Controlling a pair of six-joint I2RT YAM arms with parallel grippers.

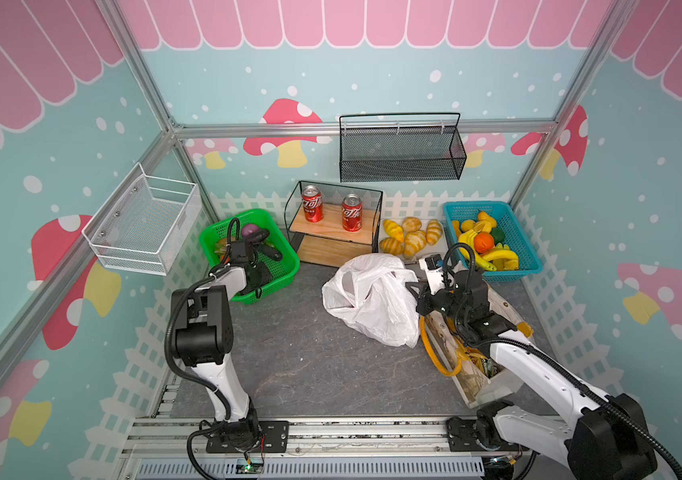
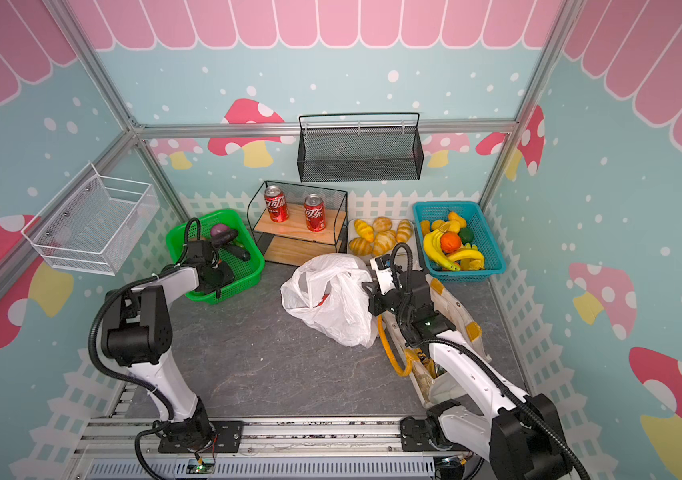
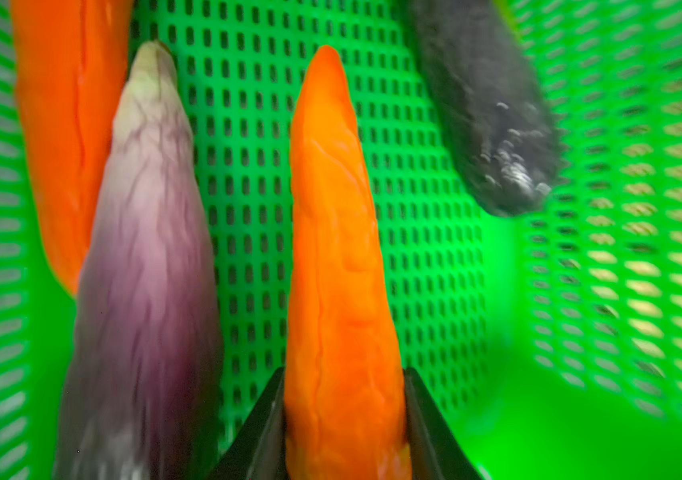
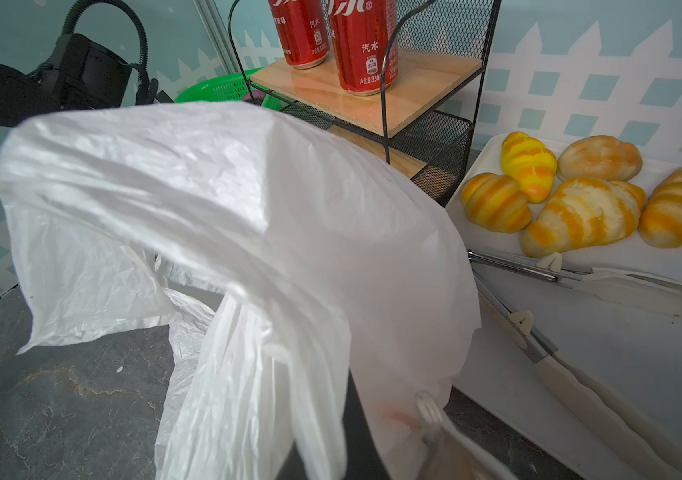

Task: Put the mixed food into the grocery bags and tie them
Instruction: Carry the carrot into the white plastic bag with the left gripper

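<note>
**Mid-load: carrot gripped, nothing tied**

- Left gripper [image 3: 343, 374] is down inside the green basket [image 3: 247, 166] at the back-left corner of the worktop. Jaws are clamped on the thick end of a carrot [image 3: 331, 249], whose tip points away from the jaws. I can't tell whether it rests on the basket floor or sits just above it.
- Right gripper [image 1: 413, 291] is at the white bag [image 1: 372, 299], mid-worktop towards the back. Jaws are together and the film gathers into them in the right wrist view, so it looks pinched on the rim to hold the mouth up and open.
- The tote [image 2: 461, 309] lies along the right edge, touching the white bag, partly under the right arm.

Progress, my read:
- Done: something red [image 2: 322, 299] shows in the white bag's mouth, and yellow packets [image 1: 472, 357] show in the tote's open end. Both bags are part-loaded.
- Left in the basket: this carrot, a purple veg [image 3: 144, 270] just beside it, another orange piece [image 3: 60, 124], a dark piece [image 3: 488, 124] and an onion [image 1: 249, 230].
- Neither bag is tied. The white bag's handles are loose and the tote is open.
- Roughly halfway through loading at best, with tying untouched.

Next: lift the carrot clear of the basket wall and carry it across to the open bag mouth.
</note>
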